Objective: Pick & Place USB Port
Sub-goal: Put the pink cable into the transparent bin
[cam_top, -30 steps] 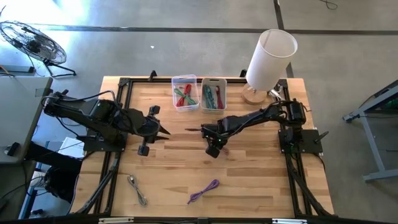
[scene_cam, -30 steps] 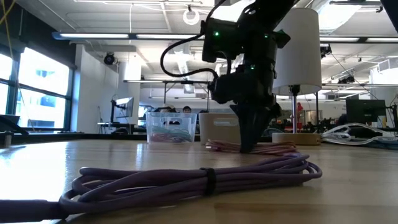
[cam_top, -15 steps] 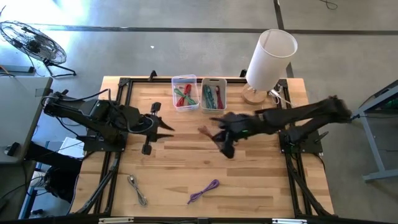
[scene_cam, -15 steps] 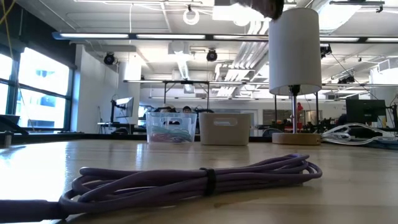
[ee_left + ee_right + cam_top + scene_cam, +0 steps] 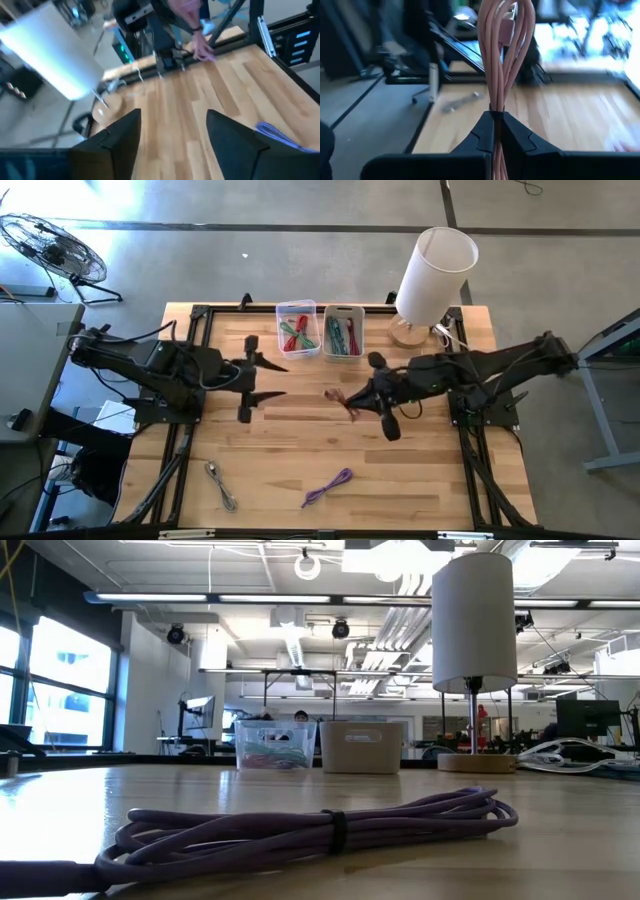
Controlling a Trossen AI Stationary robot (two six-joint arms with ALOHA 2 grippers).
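Pink cable (image 5: 341, 401) clamped in the right claw (image 5: 358, 402), held in the air over the middle of the counter (image 5: 440, 480), just in front of the two bins. In the right wrist view, the same bundle (image 5: 502, 45) pinched between two closed fingers (image 5: 481, 135), its loops standing up past the tips. Left claw (image 5: 268, 380) spread wide open and holding nothing, poised over the counter's left half, near the clear bin (image 5: 296, 328) with red and green cables inside. Grey bin (image 5: 343, 331) just beside it, also holding cables. Purple cable (image 5: 328, 486) lying coiled near the front edge, large and close in the low view (image 5: 310, 828). Silver cable (image 5: 221, 484) lying at the front left corner, well apart from both arms. White lamp (image 5: 430, 276) standing at the back right corner, just beside the grey bin's side of the counter.
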